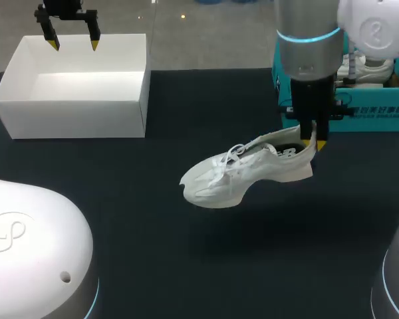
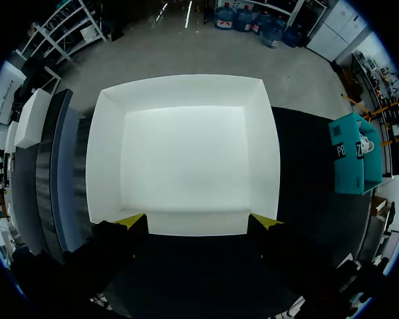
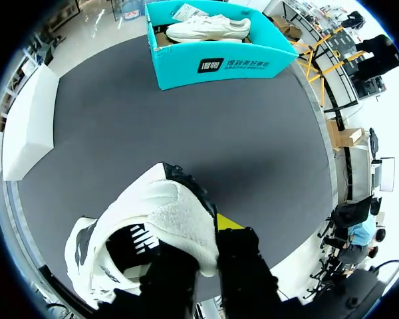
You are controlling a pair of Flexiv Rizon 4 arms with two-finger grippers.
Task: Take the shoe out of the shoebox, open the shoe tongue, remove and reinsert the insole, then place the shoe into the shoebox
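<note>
1. Rounded white arm housings (image 1: 26, 246) sit closest in the head view, filling its near corners; the left one looks biggest.
2. Right gripper (image 1: 312, 141) hangs straight down over the table's middle-right, clamped on the heel collar of the white shoe (image 1: 246, 174).
3. Right wrist view: one finger goes inside the heel opening and the other is outside behind the heel. The padded collar is pinched between them, and one yellow fingertip (image 3: 229, 222) peeks out beside it.
4. Shoe is out of the shoebox, held by the heel only. Its toe points toward my left side and sits lower than the heel.
5. Shoe looks clear of the dark table (image 1: 186, 279); its shadow (image 1: 219, 249) lies on the cloth, apart from the sole.
6. Laces (image 1: 236, 154) loop up on top, and there is a dark logo on the shoe's side near the heel. Shoe interior is dark, but a white logo shows on the insole.
7. Teal shoebox (image 1: 379, 119) is at the table's far right, just behind the right gripper. Its top is open and a second white shoe (image 1: 369, 66) lies inside.
8. White box (image 1: 73, 100) is at the far left with its top open, well apart from the held shoe.
9. Left gripper (image 1: 73, 45) hovers above the white box with fingers spread wide, gripping nothing.
10. Left wrist view looks down into the white box; both yellow tips line up over one wall.
</note>
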